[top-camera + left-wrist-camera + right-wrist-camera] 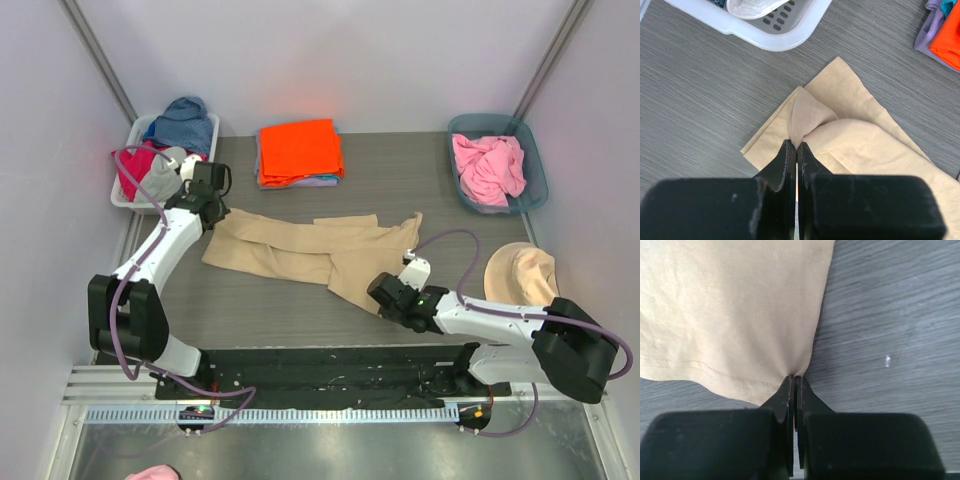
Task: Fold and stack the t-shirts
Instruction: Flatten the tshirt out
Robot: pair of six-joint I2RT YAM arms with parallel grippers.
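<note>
A tan t-shirt [310, 250] lies half-folded lengthwise across the middle of the grey table. My left gripper [212, 208] is shut on a pinch of its cloth at the left end; in the left wrist view the tan t-shirt [860, 125] bunches up at my left gripper [797, 145]. My right gripper [385, 292] is shut on the hem corner at the near right; the right wrist view shows the tan t-shirt [730, 305] puckering into my right gripper [794, 378]. A folded orange t-shirt [298, 150] tops a stack with lavender cloth beneath, at the back centre.
A white basket [124, 195] at the back left holds blue, red and grey clothes. A teal bin [535, 160] at the back right holds a crumpled pink t-shirt [488, 168]. A tan hat [520, 272] lies at the right by my right arm.
</note>
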